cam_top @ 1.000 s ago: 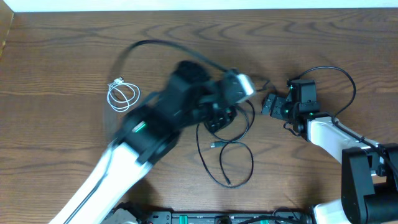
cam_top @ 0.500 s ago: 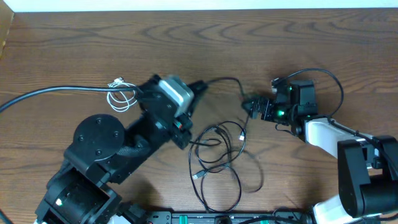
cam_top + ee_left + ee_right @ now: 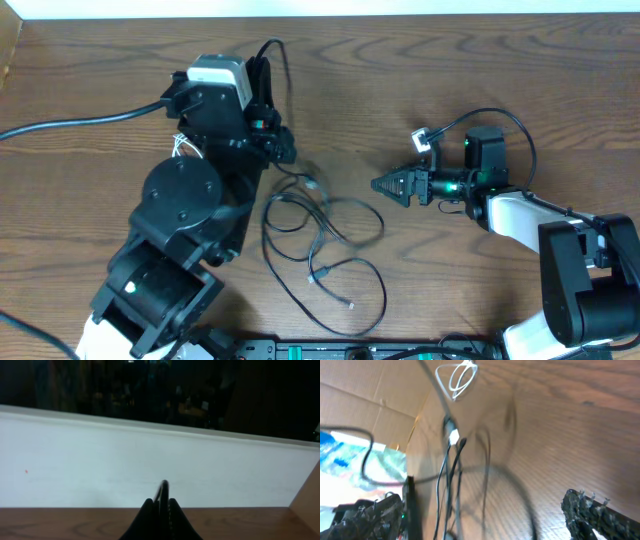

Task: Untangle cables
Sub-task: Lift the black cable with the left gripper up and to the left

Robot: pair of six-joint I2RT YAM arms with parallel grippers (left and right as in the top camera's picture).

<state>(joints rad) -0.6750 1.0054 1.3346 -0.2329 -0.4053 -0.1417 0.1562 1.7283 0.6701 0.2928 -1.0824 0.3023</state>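
The black cable [image 3: 322,243] lies in loose overlapping loops in the middle of the table, with one plug end [image 3: 347,302] toward the front. One strand rises to my left gripper [image 3: 258,80], which is lifted high and points at the far wall. In the left wrist view the left gripper [image 3: 161,502] is shut on the thin black cable [image 3: 163,487]. The white cable [image 3: 183,148] is mostly hidden behind the left arm; the right wrist view shows its small coil [image 3: 460,377]. My right gripper [image 3: 385,184] is open and empty, right of the loops.
A thick black arm wire [image 3: 70,125] runs off to the left edge. The left arm's bulk [image 3: 185,210] covers the table's left middle. A white wall edge [image 3: 320,8] borders the far side. Both right fingers show low in the right wrist view.
The left arm swung left and toward the far edge, lifting the black cable; the loops were dragged left and spread out. The right gripper advanced left and turned on its side.
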